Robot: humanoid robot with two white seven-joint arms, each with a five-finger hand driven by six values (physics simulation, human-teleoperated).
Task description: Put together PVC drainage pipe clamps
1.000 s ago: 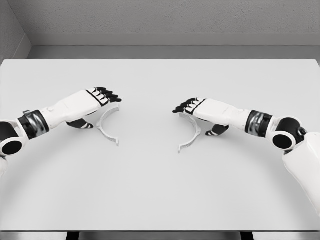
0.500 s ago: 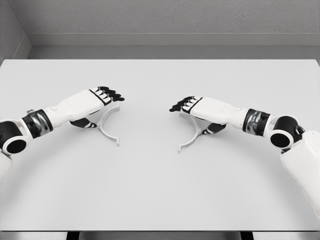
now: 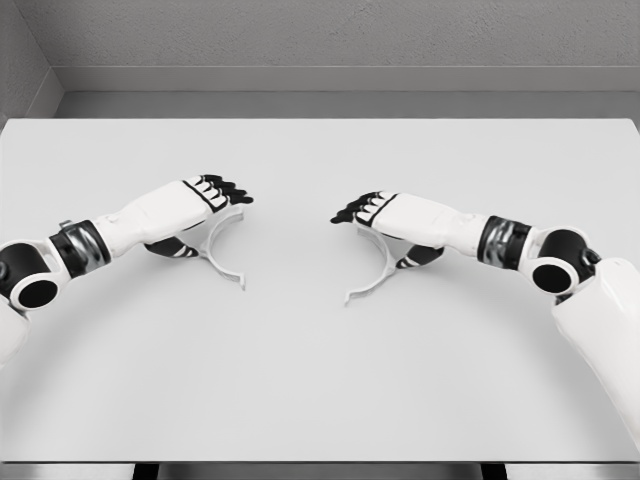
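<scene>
2 white semicircular plastic clamp halves lie on the pale grey bench [image 3: 320,380], well apart, their open sides facing each other. My left hand [image 3: 205,195] is over the left clamp half [image 3: 222,255], my right hand [image 3: 375,212] over the right clamp half [image 3: 377,278]. I cannot tell whether either hand actually grips its piece.

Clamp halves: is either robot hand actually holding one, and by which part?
Each robot hand, left and right, covers the far end of its clamp half. Whether either is gripped cannot be told.
</scene>
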